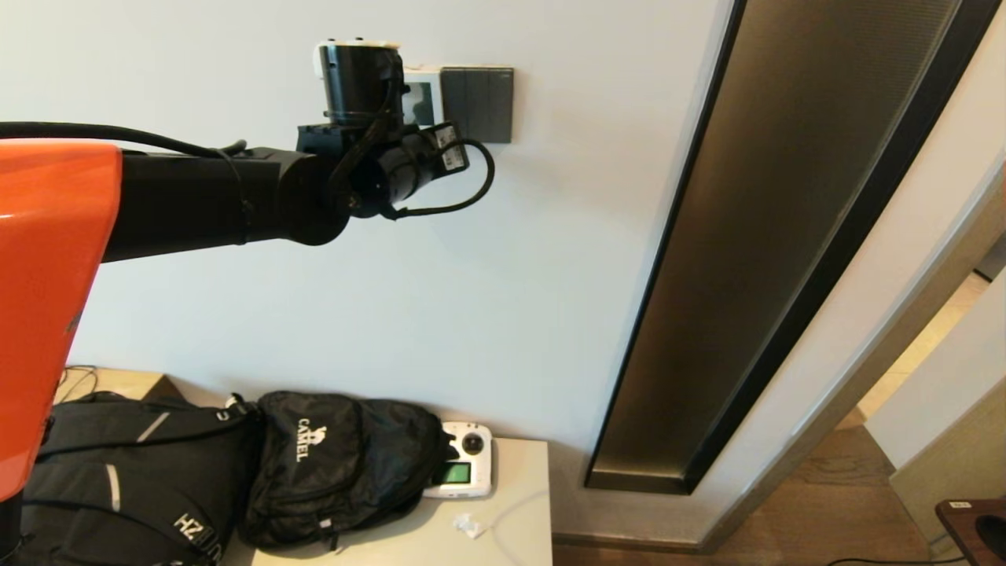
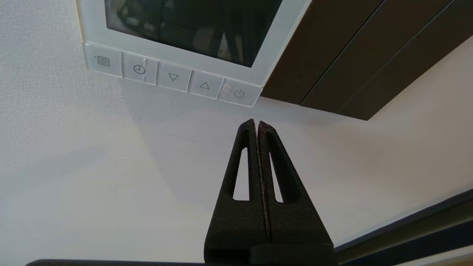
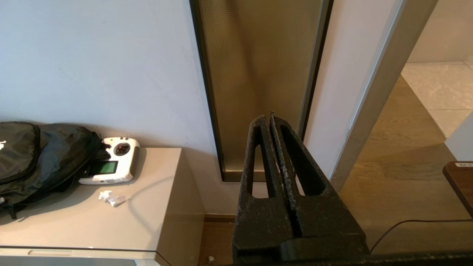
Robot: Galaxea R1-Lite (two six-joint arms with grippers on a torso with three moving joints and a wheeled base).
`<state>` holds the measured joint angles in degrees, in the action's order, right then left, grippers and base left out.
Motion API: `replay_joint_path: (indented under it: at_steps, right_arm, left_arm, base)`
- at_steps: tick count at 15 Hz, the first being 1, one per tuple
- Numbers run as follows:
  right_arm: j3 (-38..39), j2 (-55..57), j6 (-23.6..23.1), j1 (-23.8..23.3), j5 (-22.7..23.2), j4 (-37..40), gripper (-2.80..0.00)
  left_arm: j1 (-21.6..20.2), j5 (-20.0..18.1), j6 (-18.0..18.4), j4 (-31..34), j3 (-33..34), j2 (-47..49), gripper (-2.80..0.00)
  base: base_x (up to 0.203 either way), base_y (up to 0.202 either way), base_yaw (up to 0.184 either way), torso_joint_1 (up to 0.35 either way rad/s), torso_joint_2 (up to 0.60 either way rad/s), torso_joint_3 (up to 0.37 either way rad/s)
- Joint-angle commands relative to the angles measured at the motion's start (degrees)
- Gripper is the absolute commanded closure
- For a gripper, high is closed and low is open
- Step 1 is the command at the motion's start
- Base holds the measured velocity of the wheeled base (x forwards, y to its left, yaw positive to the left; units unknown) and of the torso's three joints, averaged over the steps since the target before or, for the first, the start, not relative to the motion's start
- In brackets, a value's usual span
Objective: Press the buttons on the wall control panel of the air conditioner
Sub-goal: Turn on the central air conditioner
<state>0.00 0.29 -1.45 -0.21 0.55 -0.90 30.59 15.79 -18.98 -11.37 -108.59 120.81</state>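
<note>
The white air conditioner control panel (image 2: 184, 55) hangs on the wall with a dark screen and a row of clear buttons along one edge. The power button (image 2: 239, 94) is the end one, next to the up-arrow button (image 2: 204, 86). My left gripper (image 2: 256, 123) is shut and empty, its tips close to the wall just short of the power button. In the head view the left wrist covers most of the panel (image 1: 420, 94). My right gripper (image 3: 268, 119) is shut, empty, held low and away from the panel.
A dark grey switch plate (image 1: 477, 104) adjoins the panel. A tall bronze glass strip (image 1: 786, 236) stands to the right. Below, a beige cabinet (image 1: 511, 511) carries black backpacks (image 1: 338, 464), a white remote controller (image 1: 464, 472) and a paper scrap (image 1: 469, 525).
</note>
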Motion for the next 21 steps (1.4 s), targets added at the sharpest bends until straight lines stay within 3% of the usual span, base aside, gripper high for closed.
replay_joint_path:
  at_steps: [1, 18, 21]
  right_arm:
    - [0.0, -0.03, -0.04, -0.06, 0.07, -0.06, 0.0]
    - [0.0, 0.06, -0.22, -0.05, 0.07, -0.15, 0.0]
    - [0.0, 0.06, -0.22, 0.03, 0.07, -0.15, 0.0]
  left_arm:
    - [-0.53, 0.12, -0.21, -0.05, -0.43, 0.22, 0.0]
    - [-1.59, 0.43, 0.0, -0.74, -2.15, 1.45, 0.0]
    - [-1.58, 3.36, 2.54, -0.92, -2.41, 2.23, 0.0]
  base:
    - [0.0, 0.0, 0.0, 0.0, 0.0, 0.0]
    - [0.0, 0.0, 0.0, 0.0, 0.0, 0.0]
    - [0.0, 0.0, 0.0, 0.0, 0.0, 0.0]
